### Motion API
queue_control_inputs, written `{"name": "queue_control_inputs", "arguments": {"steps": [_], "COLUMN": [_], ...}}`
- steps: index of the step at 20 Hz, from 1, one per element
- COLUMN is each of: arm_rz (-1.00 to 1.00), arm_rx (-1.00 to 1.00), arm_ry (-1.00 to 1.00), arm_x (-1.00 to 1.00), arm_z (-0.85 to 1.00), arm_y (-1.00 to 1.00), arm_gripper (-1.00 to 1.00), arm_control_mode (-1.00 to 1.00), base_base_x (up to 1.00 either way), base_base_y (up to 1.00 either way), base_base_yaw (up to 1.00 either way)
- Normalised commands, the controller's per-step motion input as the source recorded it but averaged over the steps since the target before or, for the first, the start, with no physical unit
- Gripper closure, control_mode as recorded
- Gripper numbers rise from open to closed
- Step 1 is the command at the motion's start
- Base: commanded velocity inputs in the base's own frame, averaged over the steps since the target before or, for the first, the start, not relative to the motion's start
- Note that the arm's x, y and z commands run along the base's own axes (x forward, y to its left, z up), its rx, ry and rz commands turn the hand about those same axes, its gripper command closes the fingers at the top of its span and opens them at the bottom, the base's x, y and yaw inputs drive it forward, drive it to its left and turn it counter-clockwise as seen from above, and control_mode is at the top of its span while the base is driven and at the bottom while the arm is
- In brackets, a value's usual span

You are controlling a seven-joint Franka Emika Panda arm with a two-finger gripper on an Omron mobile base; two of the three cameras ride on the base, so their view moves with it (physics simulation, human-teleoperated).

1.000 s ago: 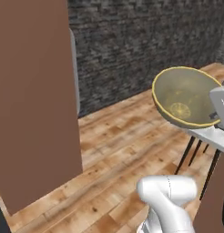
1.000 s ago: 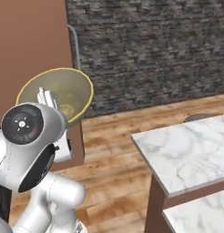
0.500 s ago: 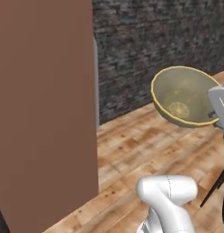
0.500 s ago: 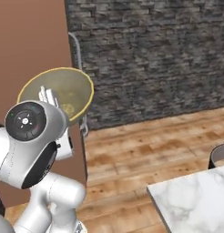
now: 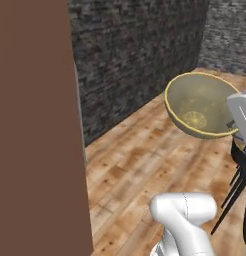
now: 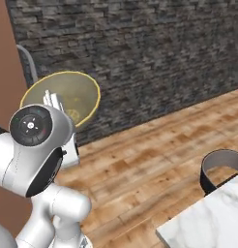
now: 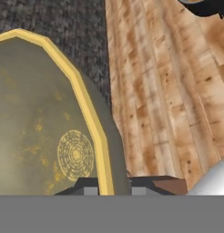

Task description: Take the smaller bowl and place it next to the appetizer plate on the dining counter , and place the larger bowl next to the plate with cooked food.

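The base had turned, shifting the scene; the gripper gripped the larger bowl by its rim.

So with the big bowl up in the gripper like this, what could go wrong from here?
1. The gripper pinches the larger bowl only by its thin yellow rim, with the bowl tipped on its side in the air. A jolt could make it swing or slip.
2. The brown panel stands close on the arm's left, so a wide swing might clip it.
3. The counter corner and a dark chair sit near the base's path.
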Motion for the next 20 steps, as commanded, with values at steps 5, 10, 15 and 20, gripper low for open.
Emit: {"name": "queue_control_inputs", "arguments": {"steps": [5, 10, 15, 20], "arm_rz": [0.0, 0.0, 0.0, 0.0], "arm_rx": [0.0, 0.0, 0.0, 0.0], "arm_ry": [0.0, 0.0, 0.0, 0.0], "arm_x": [0.0, 0.0, 0.0, 0.0], "arm_z": [0.0, 0.0, 0.0, 0.0], "arm_y": [0.0, 0.0, 0.0, 0.0], "arm_gripper": [1.0, 1.0, 1.0, 1.0], "arm_control_mode": [1.0, 1.0, 1.0, 1.0], "base_base_x": [0.72, 1.0, 1.0, 1.0], "base_base_y": [0.1, 0.62, 0.55, 0.0], "base_base_yaw": [-0.63, -0.55, -0.37, -0.19]}}
